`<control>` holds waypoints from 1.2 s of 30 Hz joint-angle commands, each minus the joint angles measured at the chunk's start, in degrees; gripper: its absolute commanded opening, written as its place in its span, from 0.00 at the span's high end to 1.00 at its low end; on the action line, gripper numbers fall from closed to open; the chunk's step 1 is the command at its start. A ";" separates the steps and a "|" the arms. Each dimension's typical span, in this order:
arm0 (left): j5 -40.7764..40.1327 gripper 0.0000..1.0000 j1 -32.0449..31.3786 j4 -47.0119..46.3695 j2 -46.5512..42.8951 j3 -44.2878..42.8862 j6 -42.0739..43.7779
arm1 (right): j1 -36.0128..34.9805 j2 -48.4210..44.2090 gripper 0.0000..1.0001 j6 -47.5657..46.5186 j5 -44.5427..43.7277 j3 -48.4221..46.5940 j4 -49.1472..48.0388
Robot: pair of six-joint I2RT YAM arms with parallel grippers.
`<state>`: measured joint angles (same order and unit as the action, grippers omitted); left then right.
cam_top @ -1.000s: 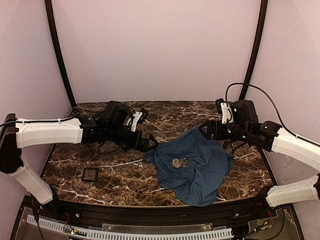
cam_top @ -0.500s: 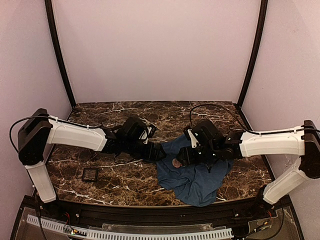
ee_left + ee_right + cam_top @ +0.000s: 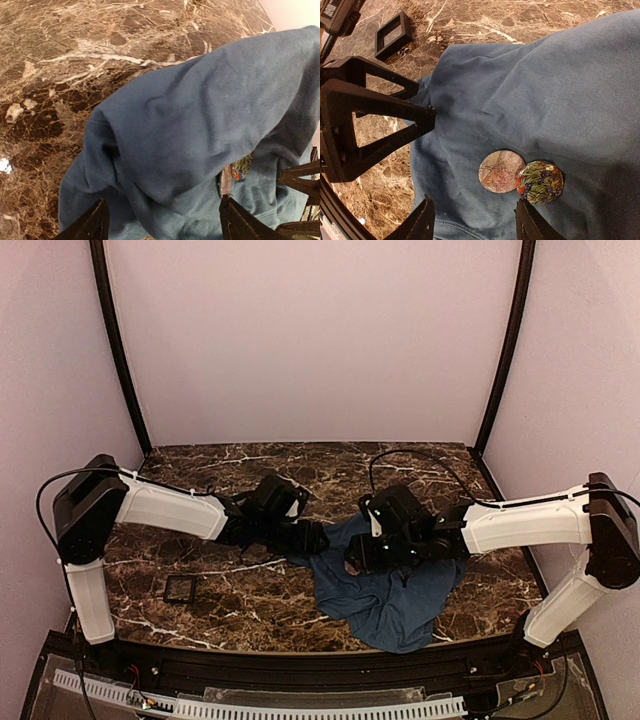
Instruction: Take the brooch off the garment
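Note:
The blue garment (image 3: 395,590) lies rumpled on the marble table (image 3: 240,590). In the right wrist view, the brooch (image 3: 501,171) is a pale round disc on the cloth (image 3: 545,95), touching a second disc with a flower print (image 3: 540,182). My right gripper (image 3: 476,222) is open just above them, the pale disc between its fingers. In the top view it (image 3: 357,554) partly hides the brooch. My left gripper (image 3: 162,225) is open at the cloth's left edge (image 3: 312,537), a raised fold (image 3: 200,115) between its fingers. Both discs show edge-on in the left wrist view (image 3: 226,180).
A small black square tray (image 3: 180,588) sits on the table to the front left, apart from the cloth; it also shows in the right wrist view (image 3: 394,34). The left gripper's black fingers (image 3: 380,107) are close beside the right gripper. Pink walls enclose the table.
Both arms have reached inward onto the cloth. The right gripper came from the back right to over the discs. The left gripper advanced to the cloth's left edge, which bunched up.

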<state>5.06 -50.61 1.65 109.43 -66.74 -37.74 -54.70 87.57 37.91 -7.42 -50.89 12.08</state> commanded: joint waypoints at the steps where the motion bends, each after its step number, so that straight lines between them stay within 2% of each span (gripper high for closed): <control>1: -2.39 0.23 0.32 1.72 1.25 -2.17 -0.24 | -0.56 0.89 0.47 1.05 -0.68 -0.80 -2.19; 5: -0.88 0.27 0.34 -0.41 3.10 -2.43 -0.99 | -0.89 1.86 0.50 1.08 -0.77 -1.62 -1.75; 13: 2.47 0.49 0.77 -4.79 5.17 -2.58 -2.68 | -1.46 3.16 0.55 1.76 -1.27 -2.36 -1.18; 15: 3.51 0.58 0.90 -5.87 5.07 -2.45 -2.71 | -1.47 3.45 0.56 2.14 -1.44 -2.37 -1.10; 18: 4.37 0.82 0.99 -8.04 4.16 -1.74 -2.50 | -1.62 3.59 0.58 2.96 -2.00 -2.44 -0.55; 20: 5.41 0.93 0.96 -10.40 1.81 -0.32 -2.20 | -1.64 3.53 0.59 3.73 -2.40 -2.46 -0.08; 22: 6.77 0.98 1.01 -13.72 -0.63 1.80 -1.73 | -1.72 3.57 0.60 4.41 -2.80 -2.65 0.76; 28: 9.74 0.99 0.96 -16.88 -6.21 5.23 -1.05 | -1.90 3.67 0.56 5.34 -2.49 -3.69 2.51; 36: 12.81 0.99 1.00 -18.94 -7.53 6.27 -1.55 | -2.29 4.60 0.52 7.09 -2.63 -5.81 3.11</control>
<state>15.70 -49.76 -15.31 104.01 -61.91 -39.83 -56.23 91.07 43.44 -9.10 -54.89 14.66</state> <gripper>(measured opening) 0.010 0.468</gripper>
